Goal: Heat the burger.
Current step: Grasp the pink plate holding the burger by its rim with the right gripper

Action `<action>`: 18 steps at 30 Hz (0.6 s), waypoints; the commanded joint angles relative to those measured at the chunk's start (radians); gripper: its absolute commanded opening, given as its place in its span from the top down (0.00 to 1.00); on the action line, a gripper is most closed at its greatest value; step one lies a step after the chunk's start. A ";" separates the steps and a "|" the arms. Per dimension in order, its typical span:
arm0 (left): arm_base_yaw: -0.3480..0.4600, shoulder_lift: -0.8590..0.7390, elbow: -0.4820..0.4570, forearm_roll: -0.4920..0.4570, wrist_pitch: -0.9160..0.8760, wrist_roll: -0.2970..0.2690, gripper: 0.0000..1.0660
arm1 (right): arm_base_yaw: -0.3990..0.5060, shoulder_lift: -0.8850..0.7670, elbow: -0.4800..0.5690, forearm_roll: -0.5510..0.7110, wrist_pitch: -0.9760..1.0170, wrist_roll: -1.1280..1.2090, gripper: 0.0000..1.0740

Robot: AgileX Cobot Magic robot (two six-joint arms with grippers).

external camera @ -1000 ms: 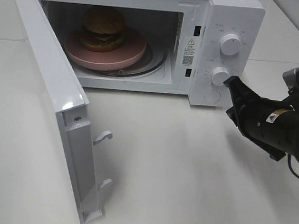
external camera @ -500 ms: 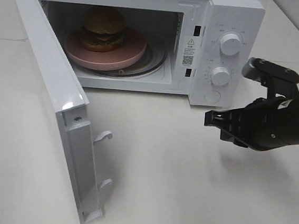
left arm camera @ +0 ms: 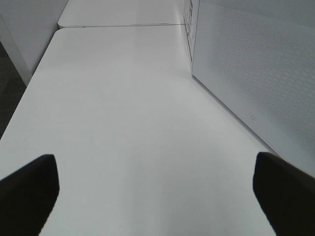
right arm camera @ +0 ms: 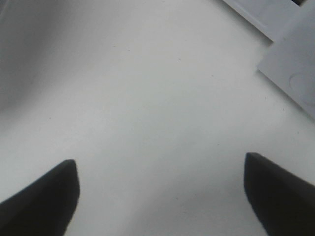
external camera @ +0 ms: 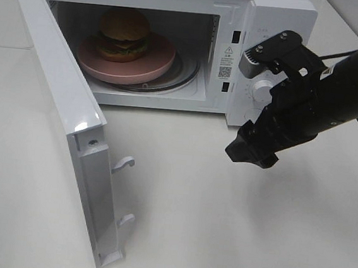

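The burger [external camera: 123, 32] sits on a pink plate [external camera: 157, 65] on the turntable inside the microwave [external camera: 279, 10], whose door [external camera: 56, 90] stands swung wide. The right gripper [external camera: 250, 155] hangs above the table [external camera: 207, 232] just in front of the control panel, jaws spread and empty. The door lies well off to its left. The left gripper [left arm camera: 153, 162], also spread and empty, faces along what appears to be the door's perforated outer face, so that arm is likely nearer for pushing it closed.

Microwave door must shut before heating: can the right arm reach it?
Probably yes: the right end effector hangs open over the table, nothing lying between it and the swung-open door.
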State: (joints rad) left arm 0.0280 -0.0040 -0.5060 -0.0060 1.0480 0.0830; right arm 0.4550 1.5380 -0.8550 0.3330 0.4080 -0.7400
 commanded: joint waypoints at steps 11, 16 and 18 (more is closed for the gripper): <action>0.002 -0.015 0.000 -0.001 -0.001 -0.001 0.03 | 0.094 0.107 -0.204 -0.071 0.170 -0.520 0.08; 0.002 -0.015 0.000 -0.001 -0.001 -0.001 0.03 | 0.154 0.227 -0.345 -0.112 0.184 -0.588 0.10; 0.002 -0.015 0.000 -0.001 -0.001 -0.001 0.03 | 0.167 0.275 -0.400 -0.125 0.183 -0.588 0.10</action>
State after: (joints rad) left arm 0.0280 -0.0040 -0.5060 -0.0060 1.0480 0.0830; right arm 0.6050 1.7590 -1.1930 0.2260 0.5820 -1.3090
